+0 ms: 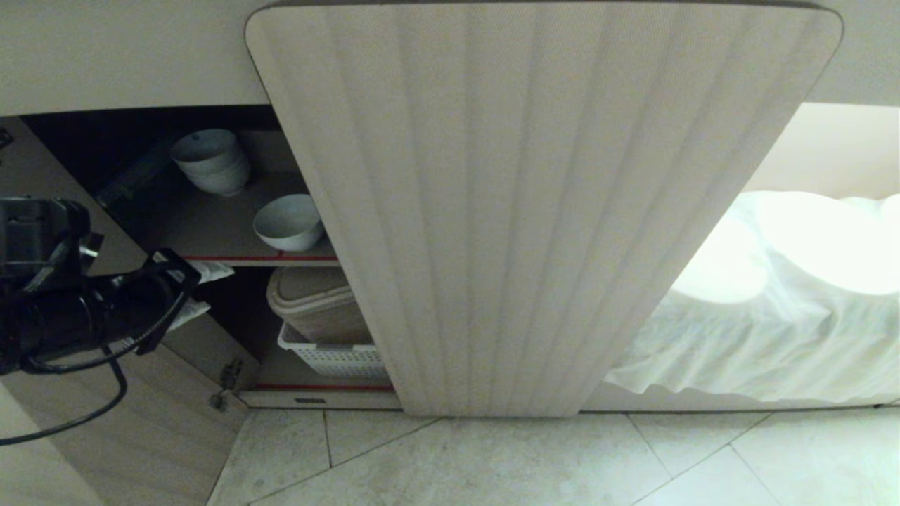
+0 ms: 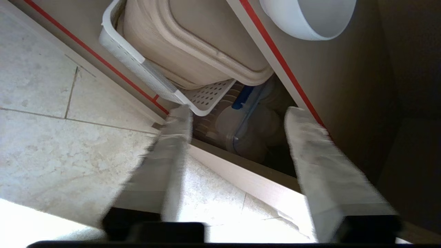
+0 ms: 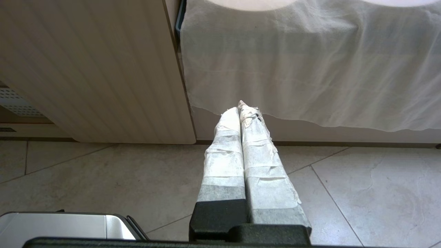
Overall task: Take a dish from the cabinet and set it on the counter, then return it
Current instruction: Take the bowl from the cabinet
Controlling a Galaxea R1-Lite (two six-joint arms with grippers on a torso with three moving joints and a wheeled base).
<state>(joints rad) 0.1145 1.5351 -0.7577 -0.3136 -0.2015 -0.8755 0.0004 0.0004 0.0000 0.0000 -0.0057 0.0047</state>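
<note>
Left gripper (image 2: 237, 117) empty; dish (image 1: 288, 222) upright, mouth up.

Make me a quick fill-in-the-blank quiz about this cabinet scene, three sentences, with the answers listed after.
1. The single white bowl sits on the cabinet's ____ shelf, near its red-taped edge.
2. The left gripper has its fingers ____, holding nothing.
3. The right gripper hangs over the floor tiles with its fingers ____.

Missing words: upper; open; shut
</note>
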